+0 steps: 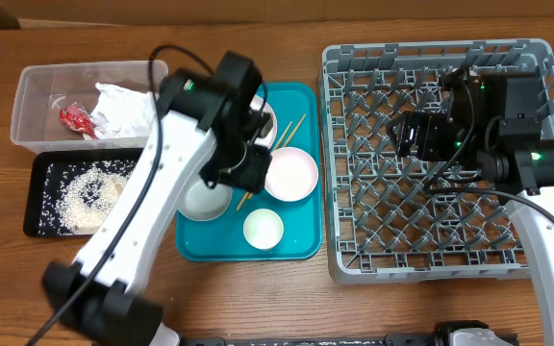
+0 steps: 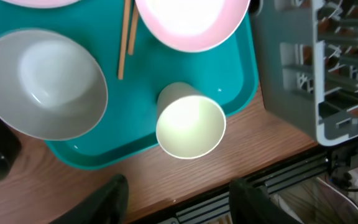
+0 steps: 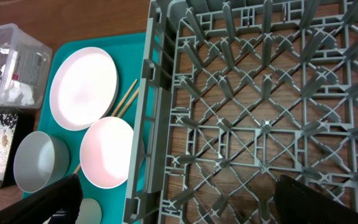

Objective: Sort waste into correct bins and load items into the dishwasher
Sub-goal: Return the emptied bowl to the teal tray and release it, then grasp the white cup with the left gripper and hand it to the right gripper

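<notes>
On the teal tray stand a pink-white bowl, a greyish bowl and a small white cup, with chopsticks lying between them. My left gripper hovers open and empty over the tray; in its wrist view the cup is just ahead of the fingers. The round plate shows in the right wrist view. My right gripper is open and empty above the grey dish rack. The napkin and red wrapper lie in the clear tub. Rice lies in the black tray.
The rack's pegs hold nothing. The left arm crosses over the black tray and the teal tray's left part, hiding most of the plate from above. Bare wooden table lies in front of the trays.
</notes>
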### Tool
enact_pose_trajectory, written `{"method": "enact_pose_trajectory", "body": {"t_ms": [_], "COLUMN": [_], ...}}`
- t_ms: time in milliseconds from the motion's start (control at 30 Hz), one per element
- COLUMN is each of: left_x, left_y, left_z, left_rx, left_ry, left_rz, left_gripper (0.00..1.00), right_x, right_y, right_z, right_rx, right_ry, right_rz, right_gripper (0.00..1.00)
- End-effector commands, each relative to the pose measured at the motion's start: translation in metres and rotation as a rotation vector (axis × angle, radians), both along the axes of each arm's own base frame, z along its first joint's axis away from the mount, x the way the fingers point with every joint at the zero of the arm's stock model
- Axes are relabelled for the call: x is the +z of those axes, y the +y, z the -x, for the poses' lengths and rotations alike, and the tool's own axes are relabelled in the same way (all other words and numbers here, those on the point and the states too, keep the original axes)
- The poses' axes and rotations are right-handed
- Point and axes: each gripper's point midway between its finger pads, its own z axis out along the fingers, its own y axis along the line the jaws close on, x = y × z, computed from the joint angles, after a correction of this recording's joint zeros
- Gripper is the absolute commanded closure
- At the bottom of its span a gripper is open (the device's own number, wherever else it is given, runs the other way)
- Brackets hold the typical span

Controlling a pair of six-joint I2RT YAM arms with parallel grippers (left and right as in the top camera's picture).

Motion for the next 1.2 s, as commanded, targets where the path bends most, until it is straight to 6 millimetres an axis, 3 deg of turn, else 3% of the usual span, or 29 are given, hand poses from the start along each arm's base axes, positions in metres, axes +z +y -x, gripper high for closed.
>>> {"method": "enact_pose_trajectory", "body": {"t_ms": [0,167,367,533,867,967,1067,1167], "left_x": [-0.044,-0.088,-0.118,-0.121,-0.134,-0.134,-0.134,-0.113], "left_y": [0.005,0.007,0.01,0.006,-0.004,-0.006,-0.008,-0.019], "left_z": [0.016,0.031,0.037,0.03,0.035,0.034,0.034,0.028], "left_rx": [0.066,0.079,0.097,0.101,0.075,0.072,0.073,0.062], "left_ry": [0.109,0.166,0.174,0.147,0.148,0.139,0.144,0.166], "left_rz": [-0.056,-0.079,-0.084,-0.069,-0.064,-0.059,-0.049,0.073], "left_gripper": [0.47,0.5,0.51,0.87,0.85,0.95,0.96,0.96], "right_x": [0.009,0.009,0.009,0.009,0.008,0.008,0.007,0.008], "right_y": [0.0,0.0,0.0,0.0,0.0,0.0,0.0,0.002], "right_z": [-0.004,-0.004,-0.004,-0.004,-0.003,-0.003,-0.002,-0.001], "right_rx": [-0.002,-0.001,-0.002,-0.001,-0.002,-0.002,-0.002,0.007], "right_ry": [-0.024,-0.024,-0.024,-0.024,-0.019,-0.017,-0.013,-0.013], "right_rz": [-0.008,-0.008,-0.008,-0.008,-0.007,-0.007,-0.007,-0.019], "right_gripper": [0.0,0.0,0.0,0.0,0.0,0.0,0.0,0.0]}}
